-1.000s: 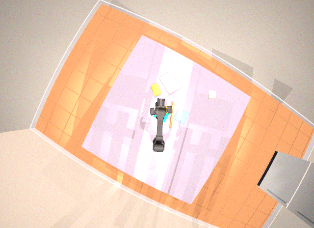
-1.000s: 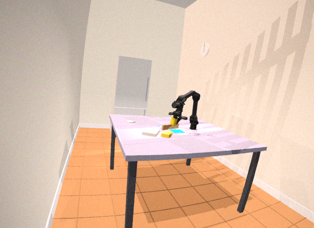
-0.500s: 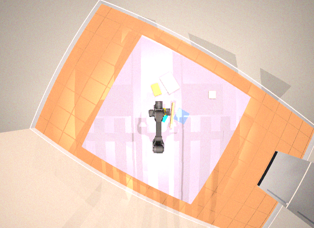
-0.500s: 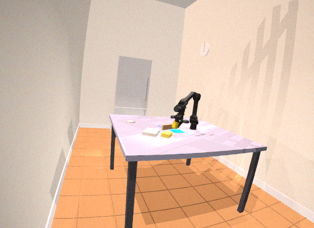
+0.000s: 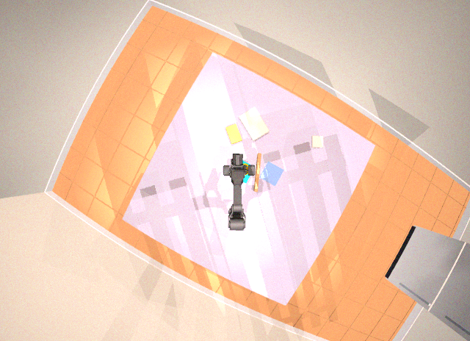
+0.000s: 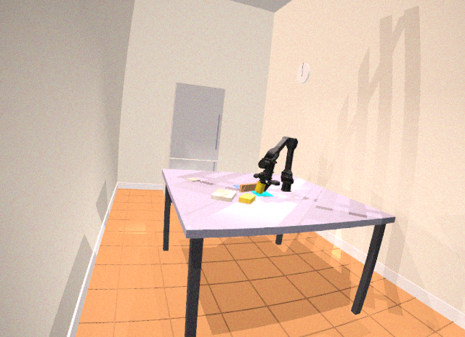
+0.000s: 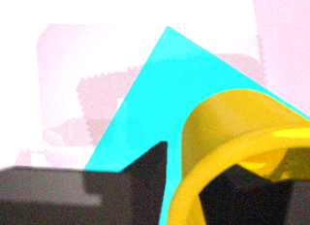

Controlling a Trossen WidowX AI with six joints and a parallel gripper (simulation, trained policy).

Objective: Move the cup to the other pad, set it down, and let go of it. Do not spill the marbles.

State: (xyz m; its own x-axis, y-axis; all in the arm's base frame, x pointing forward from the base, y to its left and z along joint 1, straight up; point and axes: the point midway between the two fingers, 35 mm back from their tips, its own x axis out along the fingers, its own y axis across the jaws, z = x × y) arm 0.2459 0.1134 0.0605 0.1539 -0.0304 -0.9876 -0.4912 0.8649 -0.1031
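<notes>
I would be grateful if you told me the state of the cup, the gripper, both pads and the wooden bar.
Yellow cup: tilted, over the cyan pad; marbles not visible.
Gripper: fingers closed on the cup's wall.
Cyan pad: flat, partly covered.
Blue pad: flat, no cup on it.
Wooden bar: standing between the pads.

The claw [image 5: 244,170] [image 6: 264,186] [image 7: 184,171] slants downward, fingers close together.
</notes>
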